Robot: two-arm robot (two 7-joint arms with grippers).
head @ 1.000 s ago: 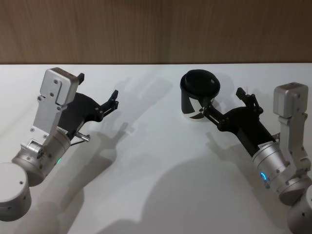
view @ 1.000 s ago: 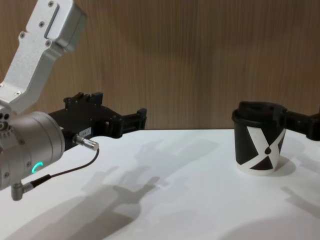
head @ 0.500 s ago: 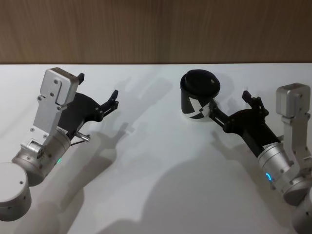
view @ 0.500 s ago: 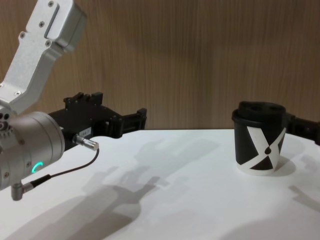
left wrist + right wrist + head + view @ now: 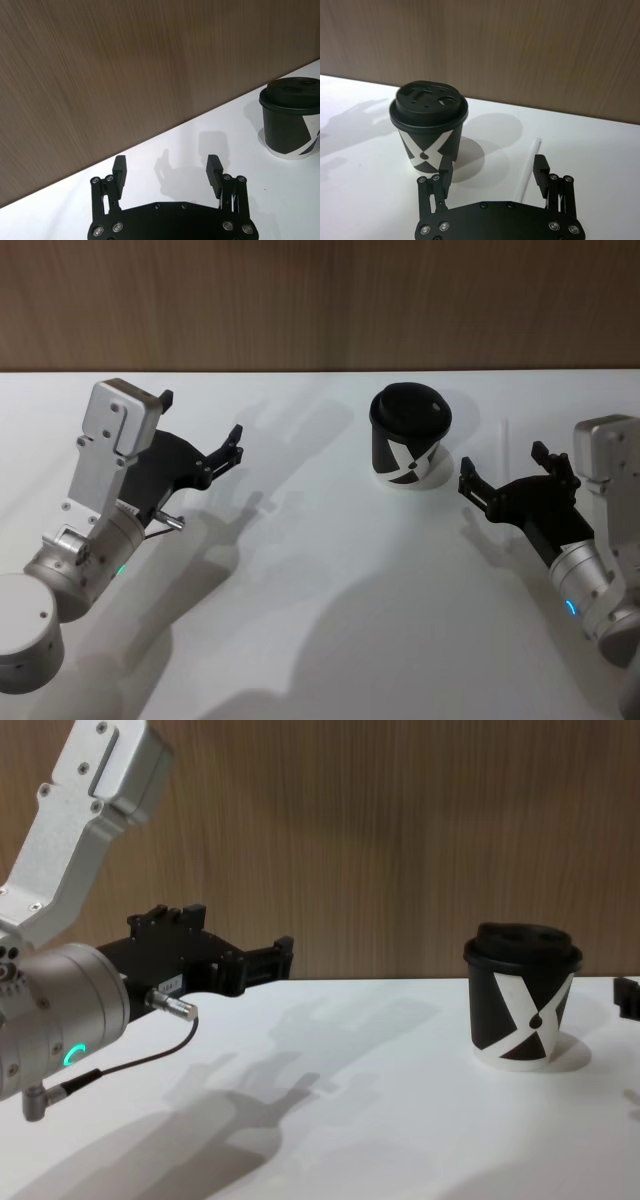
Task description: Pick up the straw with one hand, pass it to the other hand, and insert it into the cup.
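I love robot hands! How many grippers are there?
2. The left gripper hovers over the left of the table, fingers open. The right gripper is right of the cup, fingers open, near the straw.

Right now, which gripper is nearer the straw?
Right. The right gripper is open at the near end of the straw; the left gripper is far off, on the other side of the cup.

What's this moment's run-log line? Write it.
right gripper: open, facing thin white straw flat on table; black X-patterned paper cup: upright; left gripper: open, idle
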